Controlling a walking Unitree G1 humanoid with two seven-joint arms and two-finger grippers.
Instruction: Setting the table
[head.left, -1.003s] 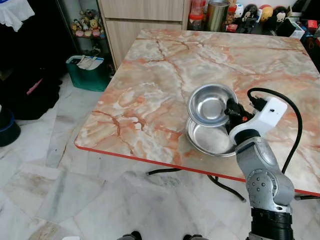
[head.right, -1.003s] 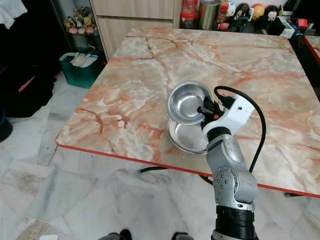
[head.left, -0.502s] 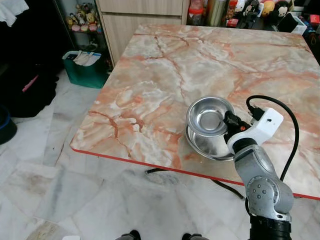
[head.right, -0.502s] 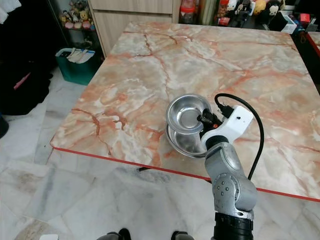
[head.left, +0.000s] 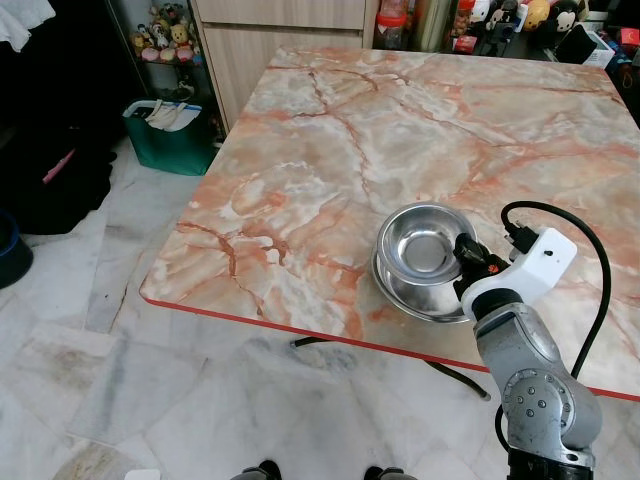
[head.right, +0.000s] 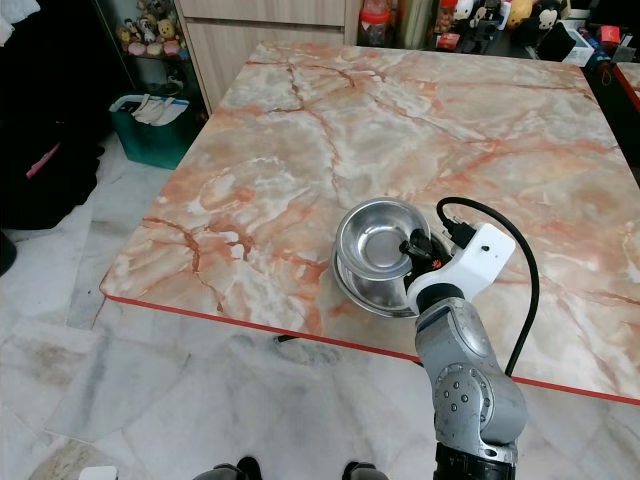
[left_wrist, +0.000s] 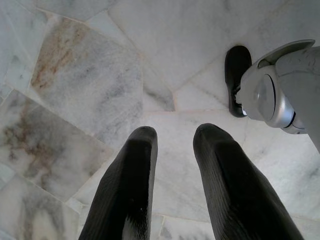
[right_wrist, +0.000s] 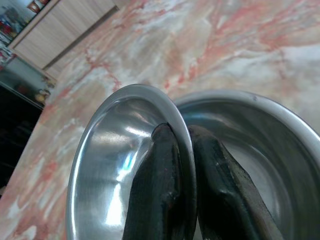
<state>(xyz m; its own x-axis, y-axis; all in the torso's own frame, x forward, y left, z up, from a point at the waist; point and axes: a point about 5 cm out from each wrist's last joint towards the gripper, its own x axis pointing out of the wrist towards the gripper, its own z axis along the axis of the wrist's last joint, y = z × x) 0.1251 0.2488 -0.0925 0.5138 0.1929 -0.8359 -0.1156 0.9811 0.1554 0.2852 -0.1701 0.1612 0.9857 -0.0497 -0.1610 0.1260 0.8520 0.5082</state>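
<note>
Lower right of the frame, the right hand (head.left: 468, 262) pinches the rim of a small shiny steel bowl (head.left: 424, 240), tilted over a wider steel bowl (head.left: 405, 290) on the orange-veined marble table (head.left: 300, 180), likely stacking it; left hand (left_wrist: 172, 170) hangs released

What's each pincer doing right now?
Left pincer: open, holding nothing, over the floor.
Right pincer: shut on the upper bowl rim, above the lower bowl.

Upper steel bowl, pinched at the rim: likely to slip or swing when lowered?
The upper bowl looks thin, polished steel, so probably light, stiff and slippery. The right gripper pinches only its rim, so it may pivot or tilt. It sits over the lower bowl, so it may scrape or clatter.
</note>
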